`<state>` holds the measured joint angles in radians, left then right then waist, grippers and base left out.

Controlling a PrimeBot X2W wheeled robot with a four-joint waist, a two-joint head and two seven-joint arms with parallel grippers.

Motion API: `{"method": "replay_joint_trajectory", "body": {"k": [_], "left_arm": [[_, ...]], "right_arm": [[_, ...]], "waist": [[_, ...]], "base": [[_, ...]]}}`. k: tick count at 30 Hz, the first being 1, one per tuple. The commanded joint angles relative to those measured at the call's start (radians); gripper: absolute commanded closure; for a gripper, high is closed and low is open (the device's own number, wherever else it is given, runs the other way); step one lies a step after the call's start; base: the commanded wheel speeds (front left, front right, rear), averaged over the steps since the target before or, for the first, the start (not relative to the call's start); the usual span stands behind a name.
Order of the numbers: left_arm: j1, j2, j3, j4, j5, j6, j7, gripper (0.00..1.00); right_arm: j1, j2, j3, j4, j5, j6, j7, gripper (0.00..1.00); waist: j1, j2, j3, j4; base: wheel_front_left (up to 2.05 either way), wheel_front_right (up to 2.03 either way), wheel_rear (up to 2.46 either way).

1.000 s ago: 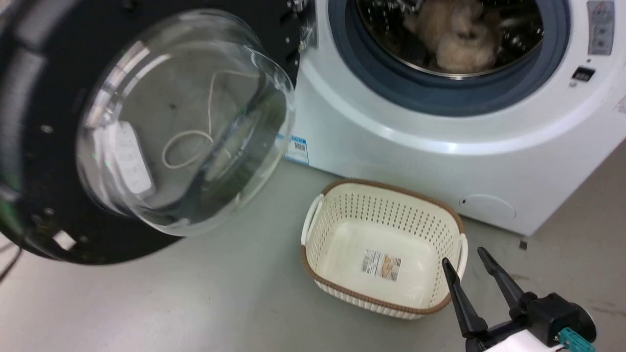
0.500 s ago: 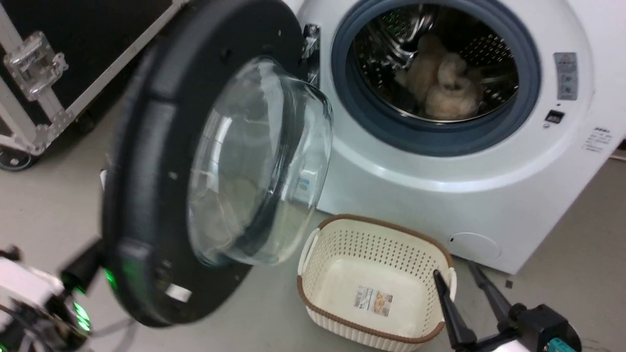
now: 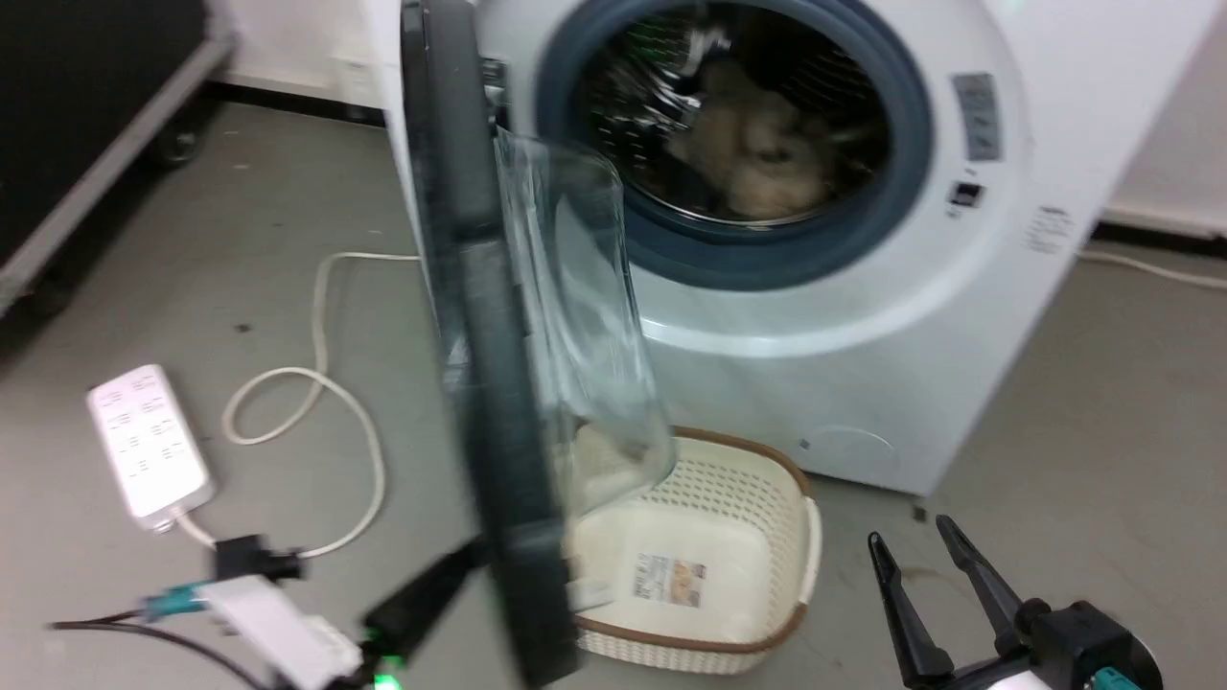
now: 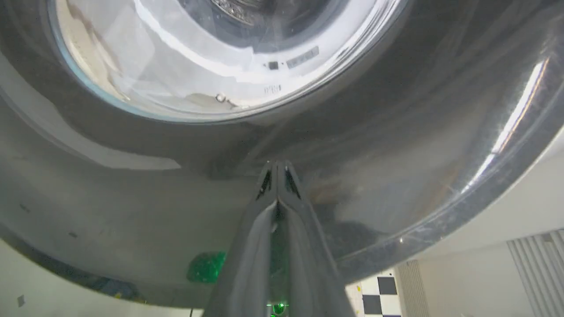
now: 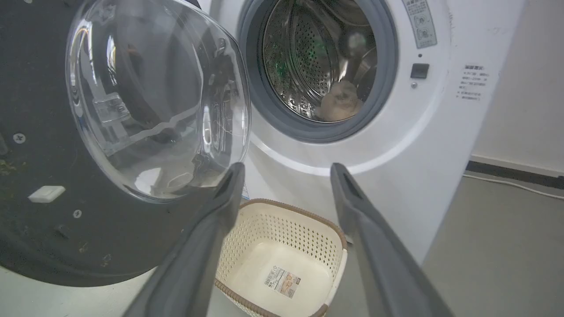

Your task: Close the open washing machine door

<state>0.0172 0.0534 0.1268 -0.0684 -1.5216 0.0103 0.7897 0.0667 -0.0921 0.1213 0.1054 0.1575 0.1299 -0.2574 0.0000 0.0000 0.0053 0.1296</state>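
- Seeing washing machine door edge-on now, hinged at 9 o'clock of the drum opening. Stood angled open half a second back, wide open a second back with its glass facing the head camera.
- Noting head camera moved too, so judging the swing against the washing machine only, not against the frame.
- Reading that as roughly halfway closed. Not latched yet, gap to the gasket wide.
- Finding left gripper pressed together, tips against the door's glossy outer face at 6 o'clock of the glass window. Holding nothing, pushing by the look of it.
- Finding right gripper spread and empty at 5 o'clock of head view, well apart from the door, same low corner as before.
- Flagging basket on the floor at 6 o'clock of the drum opening, under the door's lower arc. Can't tell clearance.
- Counting:
  - one door, one machine, one basket, two grippers
  - one power strip at 8 o'clock, one white cable looped from it
  - one wall cable at 3 o'clock
  - one black case at 10 o'clock
  - pale soft load in the drum, blurred, number unclear
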Motion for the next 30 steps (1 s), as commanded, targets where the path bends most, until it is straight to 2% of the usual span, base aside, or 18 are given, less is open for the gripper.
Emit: {"method": "replay_joint_trajectory", "body": {"k": [1, 5, 12, 14, 15, 17, 20, 24, 25, 28, 30], "left_arm": [[0.006, -0.003, -0.02, -0.007, -0.01, -0.004, -0.014, 1.0], [-0.01, -0.003, -0.135, 0.002, -0.051, -0.022, -0.104, 1.0], [-0.142, -0.003, -0.268, 0.087, -0.115, -0.062, -0.268, 1.0], [-0.194, -0.003, -0.294, 0.126, -0.13, -0.071, -0.327, 1.0], [-0.285, -0.003, -0.324, 0.194, -0.16, -0.079, -0.422, 1.0], [-0.353, -0.003, -0.343, 0.241, -0.212, -0.082, -0.48, 1.0], [-0.461, -0.003, -0.356, 0.322, -0.267, -0.087, -0.567, 1.0], [-0.596, -0.003, -0.38, 0.445, -0.272, -0.1, -0.662, 1.0], [-0.669, -0.003, -0.405, 0.528, -0.287, -0.114, -0.704, 1.0], [-0.708, -0.003, -0.43, 0.59, -0.301, -0.127, -0.728, 1.0], [-0.705, -0.003, -0.455, 0.627, -0.3, -0.138, -0.737, 1.0]], "right_arm": [[-0.003, -0.006, -0.003, -0.004, -0.004, 0.001, -0.004, 0.0], [-0.022, -0.015, -0.01, -0.006, -0.002, 0.001, -0.004, 0.0], [-0.058, -0.021, -0.018, -0.006, 0.009, 0.001, -0.004, 0.0], [-0.068, -0.018, -0.022, -0.004, 0.017, 0.001, -0.004, 0.0], [-0.082, -0.01, -0.021, -0.001, 0.025, 0.001, -0.004, 0.0], [-0.091, -0.005, -0.02, 0.001, 0.03, 0.001, -0.004, 0.0], [-0.103, 0.002, -0.015, 0.007, 0.038, 0.001, -0.004, 0.0], [-0.117, 0.01, -0.008, 0.014, 0.045, 0.001, -0.004, 0.0], [-0.124, 0.014, -0.006, 0.02, 0.047, 0.001, -0.004, 0.0], [-0.127, 0.018, -0.008, 0.025, 0.046, 0.001, -0.004, 0.0], [-0.122, 0.021, -0.016, 0.025, 0.045, 0.001, -0.004, 0.0]], "waist": [[0.0, 0.0, 0.024, -0.04], [0.0, 0.0, 0.064, -0.115], [0.0, 0.0, 0.14, -0.258], [0.0, 0.0, 0.157, -0.299], [0.0, 0.0, 0.181, -0.357], [0.0, 0.0, 0.195, -0.389], [0.0, 0.0, 0.213, -0.427], [0.0, 0.0, 0.229, -0.461], [0.0, 0.0, 0.23, -0.472], [0.0, 0.0, 0.223, -0.471], [0.0, 0.0, 0.198, -0.443]], "base": [[0.0, 0.0, 0.0], [0.0, 0.0, 0.0], [0.0, 0.0, 0.0], [0.0, 0.0, 0.0], [0.0, 0.0, 0.0], [0.0, 0.0, 0.0], [0.0, 0.0, 0.0], [0.0, 0.0, 0.0], [0.0, 0.0, 0.0], [0.0, 0.0, 0.0], [0.0, 0.0, 0.0]]}}
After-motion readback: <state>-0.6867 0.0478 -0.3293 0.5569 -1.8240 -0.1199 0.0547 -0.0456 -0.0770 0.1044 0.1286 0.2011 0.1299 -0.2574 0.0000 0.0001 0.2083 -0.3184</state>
